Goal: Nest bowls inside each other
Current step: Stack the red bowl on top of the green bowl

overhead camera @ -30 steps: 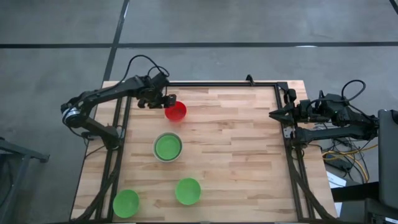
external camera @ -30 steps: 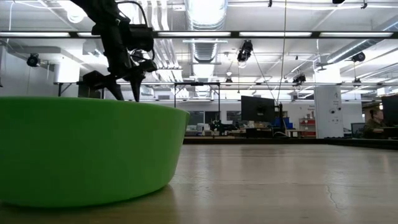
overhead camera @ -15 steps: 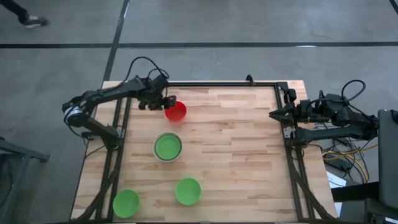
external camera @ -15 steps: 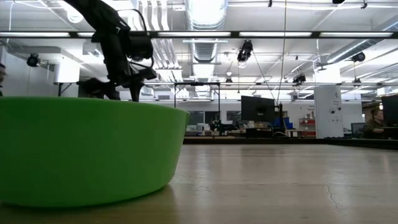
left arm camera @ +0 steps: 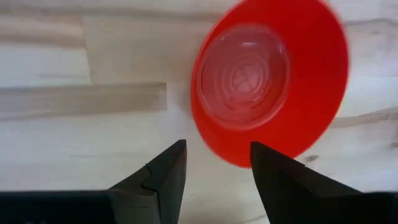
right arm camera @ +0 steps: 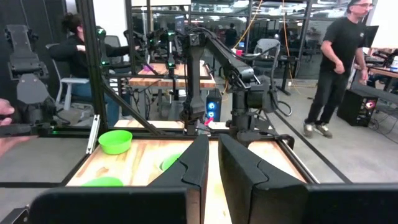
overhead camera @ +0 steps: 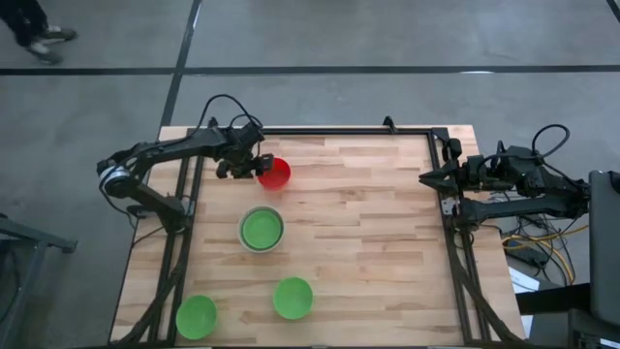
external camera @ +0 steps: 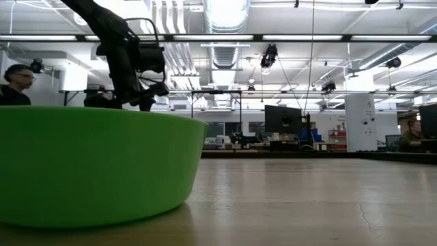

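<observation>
A red bowl (overhead camera: 275, 174) stands on its base at the table's far left. My left gripper (left arm camera: 217, 163) points down over its left rim, open. One finger is outside the rim (left arm camera: 231, 158) and one above the bowl's inside; neither touches it. A pale grey-white bowl (overhead camera: 244, 233) with a green bowl (overhead camera: 262, 230) nested in it sits in the middle left. Two more green bowls (overhead camera: 293, 298) (overhead camera: 197, 316) rest near the front edge. My right gripper (overhead camera: 426, 177) waits shut at the table's right edge.
The black frame rails (overhead camera: 339, 132) run along the table's far, left and right sides. The wooden top (overhead camera: 368, 242) lies bare between the bowls and the right arm. In the low view the nearest green bowl (external camera: 95, 164) hides the left gripper's fingertips. People (right arm camera: 336, 68) stand beyond the table.
My left gripper has sunk toward the red bowl's left rim and shifted slightly toward the table's near edge, staying open. The bowls have not moved.
</observation>
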You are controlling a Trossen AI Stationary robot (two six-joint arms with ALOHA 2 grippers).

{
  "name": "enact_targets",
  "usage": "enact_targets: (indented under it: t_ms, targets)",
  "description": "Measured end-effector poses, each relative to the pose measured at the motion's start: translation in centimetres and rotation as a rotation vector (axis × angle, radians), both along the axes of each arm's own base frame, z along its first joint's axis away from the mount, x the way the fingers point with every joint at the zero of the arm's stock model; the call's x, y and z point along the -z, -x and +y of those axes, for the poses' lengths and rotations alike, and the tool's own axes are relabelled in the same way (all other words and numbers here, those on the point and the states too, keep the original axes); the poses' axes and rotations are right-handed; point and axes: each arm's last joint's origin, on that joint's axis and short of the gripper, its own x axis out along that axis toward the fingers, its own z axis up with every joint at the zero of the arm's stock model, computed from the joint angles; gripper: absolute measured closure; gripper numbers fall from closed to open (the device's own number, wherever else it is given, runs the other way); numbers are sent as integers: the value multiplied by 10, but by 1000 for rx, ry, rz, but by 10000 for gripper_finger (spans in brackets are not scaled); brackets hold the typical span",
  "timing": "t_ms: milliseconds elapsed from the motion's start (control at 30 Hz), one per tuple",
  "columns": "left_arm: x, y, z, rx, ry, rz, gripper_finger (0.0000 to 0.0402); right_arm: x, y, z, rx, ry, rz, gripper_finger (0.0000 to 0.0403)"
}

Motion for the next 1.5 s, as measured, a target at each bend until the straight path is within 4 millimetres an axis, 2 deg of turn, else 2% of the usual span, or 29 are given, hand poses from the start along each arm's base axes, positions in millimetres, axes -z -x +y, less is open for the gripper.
enact_targets:
  t_ms: [1200,1500]
  targets:
    - [38,4,-7,-46,83,-132,221,0,0,0,0,0,0,369]
    - [40,4,-8,-44,90,-138,262,0,0,0,0,0,0,369]
